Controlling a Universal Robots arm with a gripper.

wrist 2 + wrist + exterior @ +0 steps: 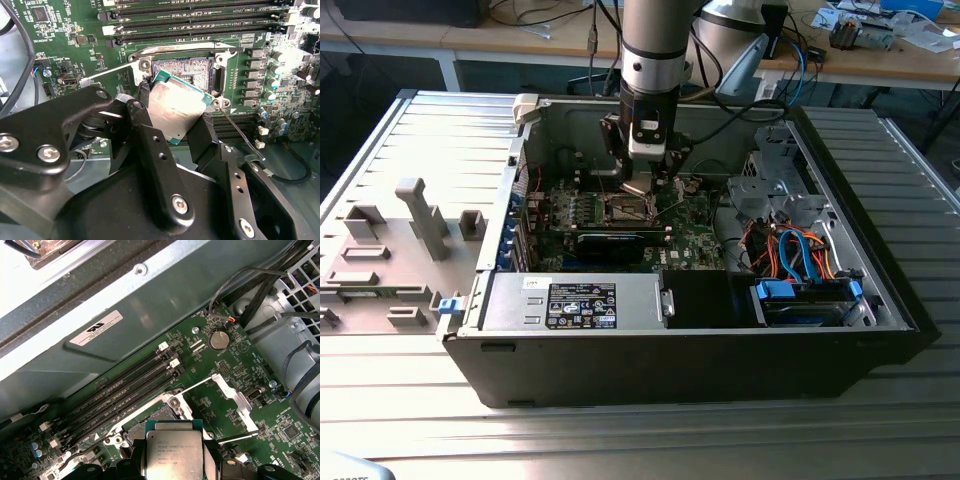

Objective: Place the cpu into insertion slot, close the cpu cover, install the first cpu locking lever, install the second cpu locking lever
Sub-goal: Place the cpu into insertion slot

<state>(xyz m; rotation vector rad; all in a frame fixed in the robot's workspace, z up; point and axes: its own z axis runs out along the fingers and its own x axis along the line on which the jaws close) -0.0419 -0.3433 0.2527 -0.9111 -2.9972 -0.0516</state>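
- Gripper [172, 114]: black fingers [150, 145] drawn in narrowly on two opposite edges of the cpu [176, 106]. The chip is held fast between the jaws, and nothing else is in them.
- Cpu: silvery-grey top faces the camera in both wrist views. In the second wrist view it sits tilted, one corner low over the insertion slot [182, 70]. Whether it touches the socket cannot be told.
- Insertion slot: uncovered, with its dark centre exposed inside a metal rim. It is set in the green motherboard [60, 30].
- Cpu cover [231, 390]: stands open, lifted off the socket and just beside it in the first wrist view.
- Locking levers [196, 384]: thin metal rods, both unlatched and angled away from the socket.
- Memory slots [120, 390]: long, black and parallel, running just beside the socket.
- Arm [655, 50]: in the exterior view it hangs into the open computer case [720, 360], with the tool over the middle of the board.
- Power supply [582, 305]: silver-grey box with a black label along the near wall. A blue drive bracket [805, 292] sits toward the exterior view's right.
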